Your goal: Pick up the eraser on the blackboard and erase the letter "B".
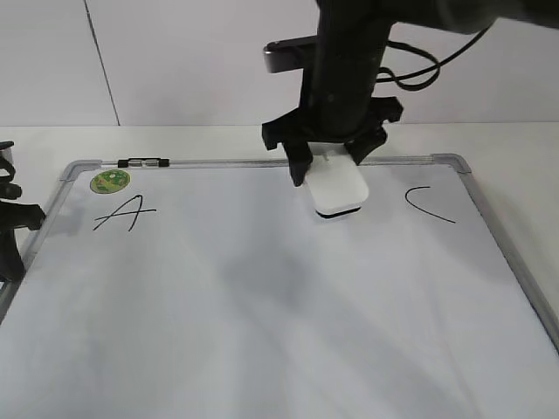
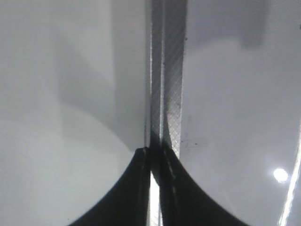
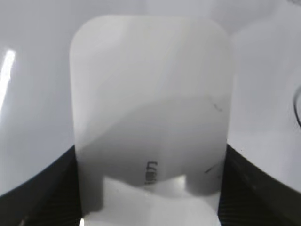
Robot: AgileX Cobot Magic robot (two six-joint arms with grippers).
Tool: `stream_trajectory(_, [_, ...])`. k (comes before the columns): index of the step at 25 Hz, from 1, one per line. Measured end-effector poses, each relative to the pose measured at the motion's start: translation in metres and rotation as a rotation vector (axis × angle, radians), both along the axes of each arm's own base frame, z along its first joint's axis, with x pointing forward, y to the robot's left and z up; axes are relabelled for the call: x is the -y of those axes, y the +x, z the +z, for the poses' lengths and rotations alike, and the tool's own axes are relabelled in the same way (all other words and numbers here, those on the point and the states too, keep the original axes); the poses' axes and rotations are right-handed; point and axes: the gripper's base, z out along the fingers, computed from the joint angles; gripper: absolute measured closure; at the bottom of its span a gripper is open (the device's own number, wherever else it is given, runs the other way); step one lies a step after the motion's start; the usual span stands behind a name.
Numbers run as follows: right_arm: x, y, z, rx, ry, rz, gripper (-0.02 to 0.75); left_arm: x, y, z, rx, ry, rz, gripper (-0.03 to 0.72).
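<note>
While the right hand (image 1: 330, 166) stands clamped across its long sides, the white rounded-rectangular plastic eraser (image 1: 338, 190) hangs felt-down above the big white dry-erase blackboard (image 1: 262, 297) with its silver-grey frame, between a slanted "A" (image 1: 125, 212) and a curved "C" (image 1: 430, 205). It looks light, rigid and smooth-sided, so a firm side pinch suits it. No "B" shows. The left hand (image 2: 151, 160), fingers together, sits at the frame's edge.

pale white flat surface (image 1: 218, 140) carries everything | small black-and-clear clip (image 1: 145, 162) near far-left corner | slanted black handwritten "A" (image 1: 125, 213) at left | open curved black "C" (image 1: 428, 204) at right | light grey wall (image 1: 175, 61) behind
</note>
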Motion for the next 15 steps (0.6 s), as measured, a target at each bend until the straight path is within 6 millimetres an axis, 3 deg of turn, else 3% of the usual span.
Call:
stream_trajectory(3, [0.021,-0.015,0.011,-0.011,-0.014,-0.026,0.178,0.0,0.0,0.0,0.0,0.0,0.0,0.663])
stream_trajectory(15, [0.13,-0.062,0.022,-0.092,-0.052,-0.259,0.178,0.0,0.0,0.0,-0.002,0.0,0.0,0.663])
